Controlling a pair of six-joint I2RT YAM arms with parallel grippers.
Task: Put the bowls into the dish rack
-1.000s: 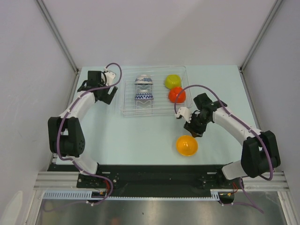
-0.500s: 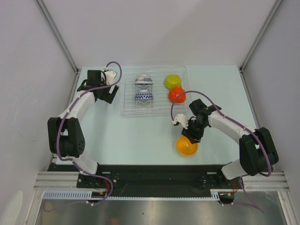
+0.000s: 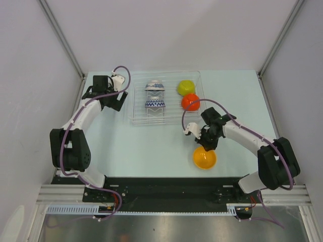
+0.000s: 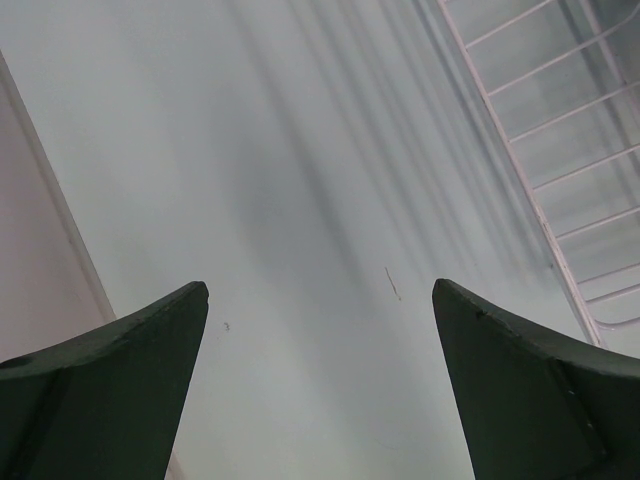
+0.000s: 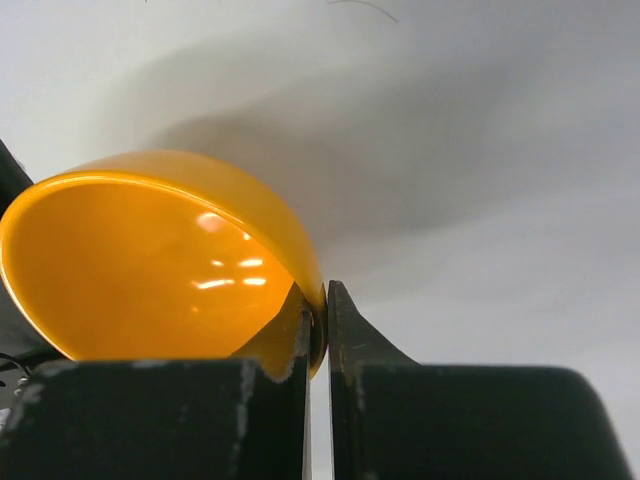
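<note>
The orange bowl [image 3: 204,158] sits open side up on the table in front of the dish rack [image 3: 171,121]. My right gripper [image 3: 206,145] is shut on its far rim; in the right wrist view the bowl wall [image 5: 150,260] is pinched between the fingers of the gripper [image 5: 318,295], one inside and one outside. In the rack stand two white bowls with blue patterns [image 3: 155,86] [image 3: 155,104], a yellow-green bowl [image 3: 185,87] and a red bowl [image 3: 190,102]. My left gripper [image 3: 117,102] hangs open and empty just left of the rack, above bare table [image 4: 320,290].
The rack's wire edge [image 4: 560,150] shows at the right of the left wrist view. White walls enclose the table on the left, right and back. The arm bases stand on the black rail at the near edge.
My right gripper dropped toward the near side onto the orange bowl and closed on its rim; the bowl shifted slightly right. The left arm has not moved.
</note>
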